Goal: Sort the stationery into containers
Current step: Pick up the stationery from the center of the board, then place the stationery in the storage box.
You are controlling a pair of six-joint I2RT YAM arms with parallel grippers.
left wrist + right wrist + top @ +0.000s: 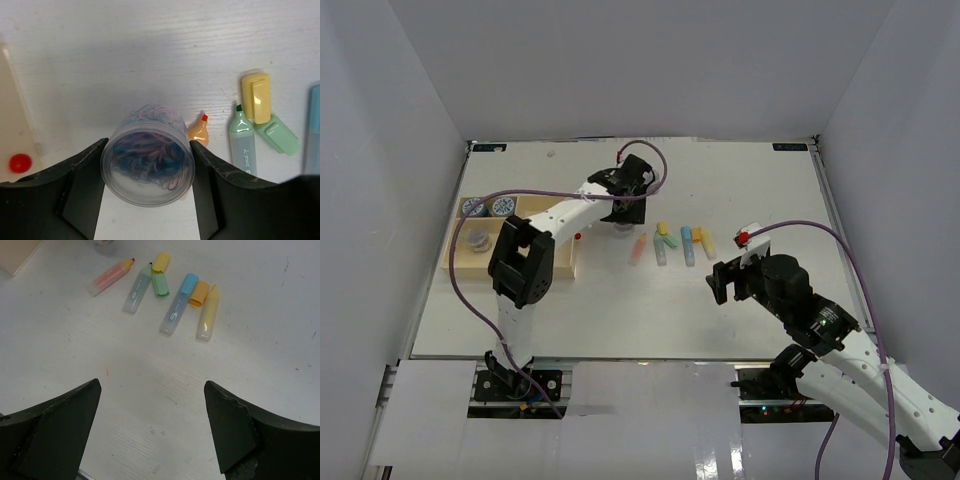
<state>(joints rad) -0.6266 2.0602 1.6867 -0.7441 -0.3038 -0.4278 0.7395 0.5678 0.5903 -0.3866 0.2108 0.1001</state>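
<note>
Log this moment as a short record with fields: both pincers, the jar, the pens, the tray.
left pincer: fingers flank the clear jar of paper clips, held up above the table
right pincer: open, empty, above the table
highlighters: four lying loose beside the jar, some caps off
tray: holds two blue-lidded jars and one greyish jar

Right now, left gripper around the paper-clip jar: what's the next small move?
Probably keep the left gripper closed on the jar while carrying it: its fingers hold both sides, and the jar is up off the table.
</note>
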